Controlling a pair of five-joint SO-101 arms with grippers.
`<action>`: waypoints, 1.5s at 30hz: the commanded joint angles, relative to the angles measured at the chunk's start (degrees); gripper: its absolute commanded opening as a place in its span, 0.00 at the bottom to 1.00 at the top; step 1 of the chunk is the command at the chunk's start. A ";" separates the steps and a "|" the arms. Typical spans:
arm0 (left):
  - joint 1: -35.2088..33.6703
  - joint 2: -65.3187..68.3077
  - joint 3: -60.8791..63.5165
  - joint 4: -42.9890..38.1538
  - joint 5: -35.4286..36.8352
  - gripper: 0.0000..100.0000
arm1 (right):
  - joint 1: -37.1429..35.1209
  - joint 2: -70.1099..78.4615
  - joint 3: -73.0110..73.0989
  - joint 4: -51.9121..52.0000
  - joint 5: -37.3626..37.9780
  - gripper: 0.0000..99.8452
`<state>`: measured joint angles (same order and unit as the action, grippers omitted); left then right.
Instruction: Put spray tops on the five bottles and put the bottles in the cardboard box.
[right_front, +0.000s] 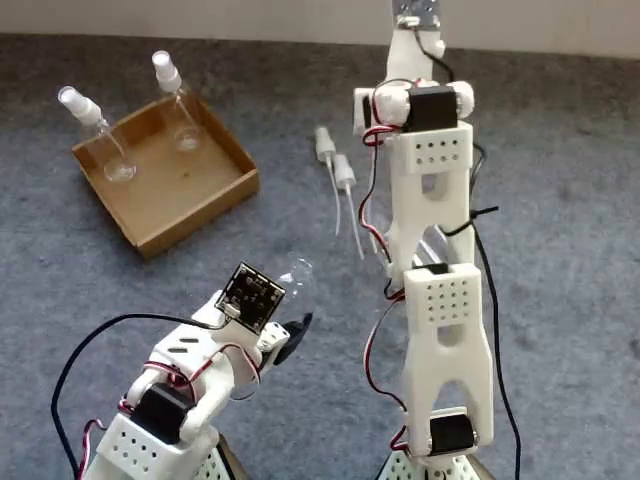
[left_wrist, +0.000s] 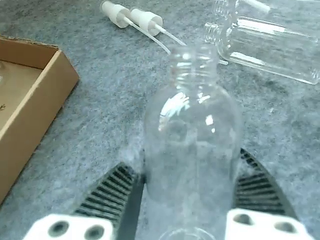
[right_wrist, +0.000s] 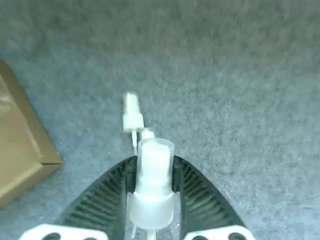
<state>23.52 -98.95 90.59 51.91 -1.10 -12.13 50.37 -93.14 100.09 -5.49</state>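
Observation:
My left gripper is shut on a clear, topless bottle, which it holds above the carpet; in the high view this bottle sits near the middle front. A white spray top is held upright in my shut right gripper. Beyond it, two loose spray tops lie on the carpet. They appear in the high view right of the cardboard box. Two capped bottles stand in the box. Two more open bottles lie on the carpet.
The right arm stretches from the front edge far across the table and covers the lying bottles in the high view. The box wall is close to the left gripper. Grey carpet covers the table.

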 joint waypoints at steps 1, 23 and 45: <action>1.10 -0.66 2.33 -6.59 0.35 0.14 | -0.22 -12.09 -5.85 1.45 0.62 0.00; 10.15 -0.66 4.70 -10.55 0.53 0.14 | -0.57 -60.79 25.01 1.36 0.62 0.00; 22.11 -0.75 4.44 -17.41 0.53 0.14 | -0.57 -90.51 72.31 -13.49 0.35 0.00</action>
<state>44.79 -98.95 95.78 35.91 -1.10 -12.40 -37.36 -29.05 94.11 -5.49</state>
